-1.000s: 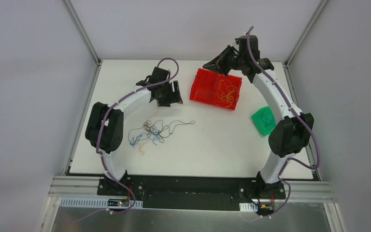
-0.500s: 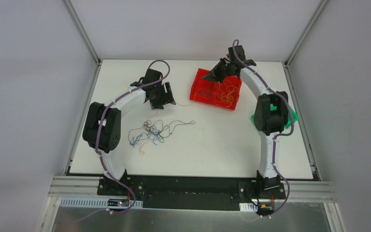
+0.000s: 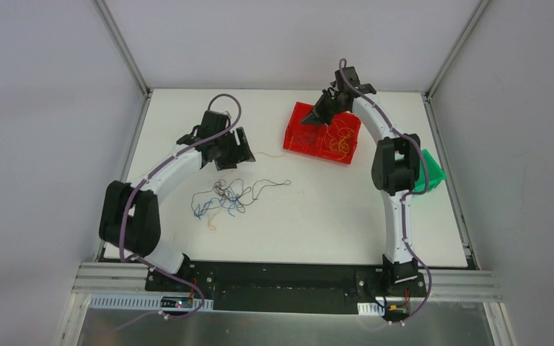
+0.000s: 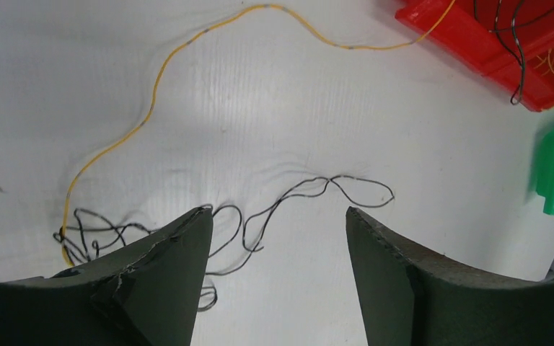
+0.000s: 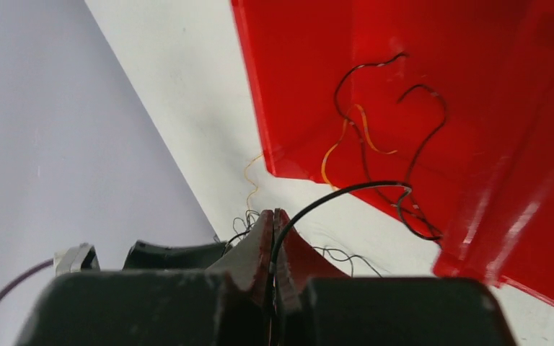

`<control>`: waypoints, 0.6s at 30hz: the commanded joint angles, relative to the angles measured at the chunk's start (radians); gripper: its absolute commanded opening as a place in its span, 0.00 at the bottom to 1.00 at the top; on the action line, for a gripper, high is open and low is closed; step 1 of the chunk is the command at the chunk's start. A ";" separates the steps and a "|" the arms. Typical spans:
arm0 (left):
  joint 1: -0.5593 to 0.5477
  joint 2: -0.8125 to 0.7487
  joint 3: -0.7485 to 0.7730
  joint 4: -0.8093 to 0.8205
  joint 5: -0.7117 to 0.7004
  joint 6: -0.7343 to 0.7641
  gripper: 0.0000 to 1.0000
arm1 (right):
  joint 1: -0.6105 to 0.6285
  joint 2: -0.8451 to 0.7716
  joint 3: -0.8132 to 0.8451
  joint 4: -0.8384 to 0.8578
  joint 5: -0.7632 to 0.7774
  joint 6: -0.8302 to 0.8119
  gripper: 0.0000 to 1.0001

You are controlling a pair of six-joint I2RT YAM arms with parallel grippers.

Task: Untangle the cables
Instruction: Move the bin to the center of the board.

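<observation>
A loose clump of cables, blue, dark and orange strands, lies on the white table below my left gripper. In the left wrist view that gripper stands open above a dark strand, touching nothing. A long yellow cable runs from the clump to the red bin. My right gripper is shut on a dark cable that arcs into the red bin. From above, the right gripper hovers over the bin's left end.
The red bin at the back middle holds yellow cables in its right half. A green bin sits at the right edge behind the right arm. Grey walls close in the table on three sides.
The left arm has swung left and toward the front, its gripper staying open. The right arm has stretched lower toward the red bin's left end, uncovering the green bin.
</observation>
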State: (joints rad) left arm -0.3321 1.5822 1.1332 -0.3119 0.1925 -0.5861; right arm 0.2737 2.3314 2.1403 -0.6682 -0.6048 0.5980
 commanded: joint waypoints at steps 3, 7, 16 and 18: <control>0.008 -0.263 -0.128 -0.025 -0.009 -0.010 0.70 | -0.052 0.044 0.073 -0.087 0.119 -0.066 0.00; 0.008 -0.327 -0.151 -0.060 -0.012 0.001 0.70 | -0.049 0.073 0.111 -0.166 0.229 -0.120 0.00; 0.008 -0.337 -0.140 -0.082 -0.012 0.014 0.70 | 0.017 0.122 0.139 -0.272 0.491 -0.202 0.00; 0.008 -0.336 -0.139 -0.082 -0.006 0.015 0.70 | 0.031 0.133 0.151 -0.301 0.545 -0.221 0.00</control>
State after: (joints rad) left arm -0.3317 1.2503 0.9874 -0.3813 0.1890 -0.5854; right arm 0.2749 2.4336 2.2379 -0.8585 -0.2218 0.4381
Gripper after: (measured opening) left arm 0.702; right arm 0.005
